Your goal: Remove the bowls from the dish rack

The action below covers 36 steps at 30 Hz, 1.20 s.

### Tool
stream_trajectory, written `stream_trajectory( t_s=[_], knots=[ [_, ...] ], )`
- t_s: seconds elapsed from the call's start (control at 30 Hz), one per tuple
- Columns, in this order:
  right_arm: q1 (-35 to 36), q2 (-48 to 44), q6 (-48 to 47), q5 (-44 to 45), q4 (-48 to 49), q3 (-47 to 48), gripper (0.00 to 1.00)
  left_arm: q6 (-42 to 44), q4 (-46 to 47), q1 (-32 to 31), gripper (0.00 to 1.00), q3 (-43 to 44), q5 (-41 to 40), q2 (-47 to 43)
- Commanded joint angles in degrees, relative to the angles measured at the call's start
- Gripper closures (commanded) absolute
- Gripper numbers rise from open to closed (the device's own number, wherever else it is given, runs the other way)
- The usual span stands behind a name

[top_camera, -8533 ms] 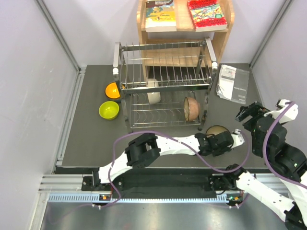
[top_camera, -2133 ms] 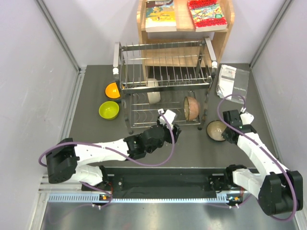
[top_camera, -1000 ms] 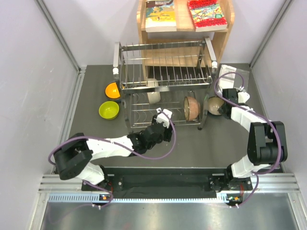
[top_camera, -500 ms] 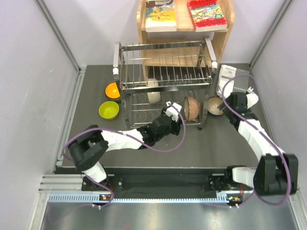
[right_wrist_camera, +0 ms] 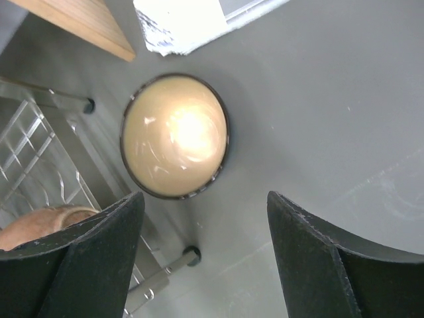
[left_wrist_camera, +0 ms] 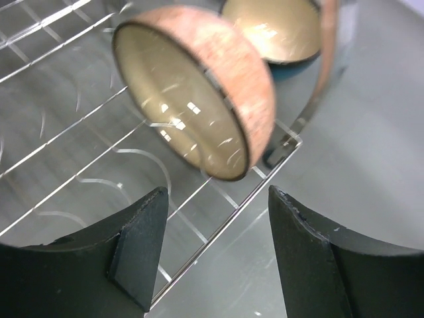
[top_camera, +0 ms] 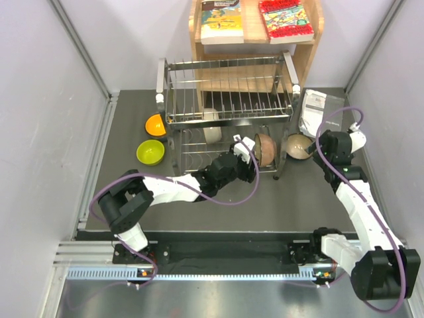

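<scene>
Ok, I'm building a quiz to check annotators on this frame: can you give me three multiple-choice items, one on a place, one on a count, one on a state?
1. Where is the pinkish bowl? A. on edge in the lower tier of the dish rack; B. in its upper tier; C. on the table left of it.
2. How many bowls sit on the table outside the rack? A. one; B. three; C. five.
3. The right tool is: A. shut on a bowl; B. open above a bowl; C. out of view.
Key: 1 A, it stands on the lower wires; 2 B, orange bowl, lime bowl, tan bowl; 3 B, it is spread wide over the tan bowl.
</scene>
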Motion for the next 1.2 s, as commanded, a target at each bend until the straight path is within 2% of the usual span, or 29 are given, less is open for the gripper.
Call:
stream_trajectory(
  t_s=[0.0,0.3,0.5,0.63,0.73,0.8,0.87,0.9,0.97,1.0,1.03,1.17],
  knots=[
    [-1.1,-1.4,-1.7,-1.1,-0.8,-0.9,0.26,-0.1,5.5,0.7,0.33,2.7,4.2,-0.1],
    [-1.4,-3.5,-3.4,-1.5,-1.4,-1.1,0.26,-1.5,7.3,2.9,0.32,8.3,9.8,6.2],
    [-4.8,-3.7,-4.5,-2.5,-1.2,-2.0,0.26,-1.9,7.7,3.6,0.32,12.4,12.2,10.8],
    [-5.6,-3.8,-4.8,-3.8,-0.5,-3.4,0.26,-4.1,12.5,4.7,0.33,12.4,15.7,13.4],
    [-6.0,-3.9,-4.8,-4.4,0.0,-4.3,0.26,-7.8,16.9,5.9,0.4,11.5,19.8,15.0],
    [-6.2,-4.0,-4.8,-4.8,0.3,-4.5,0.26,-10.8,21.1,7.0,0.48,10.9,22.8,16.5],
    [-6.2,-3.9,-4.9,-4.9,0.3,-4.7,0.26,-13.7,25.8,7.9,0.62,10.2,24.0,17.5],
    [-6.3,-3.8,-4.9,-4.9,0.4,-4.7,0.26,-14.7,27.3,8.1,0.78,9.4,24.6,18.2],
    [-6.4,-4.0,-5.0,-5.3,0.7,-5.0,0.26,-17.7,31.7,8.7,0.86,8.7,25.9,19.0],
    [-6.5,-4.0,-5.0,-5.4,0.7,-5.1,0.26,-18.6,32.9,8.8,0.95,8.2,26.3,19.9],
    [-6.5,-4.1,-5.0,-5.5,0.8,-5.1,0.26,-19.4,33.7,9.2,0.99,8.3,27.3,20.2],
    [-6.5,-4.1,-5.0,-6.2,1.1,-5.3,0.27,-21.5,35.9,9.4,1.0,7.8,27.6,20.9]
  ],
)
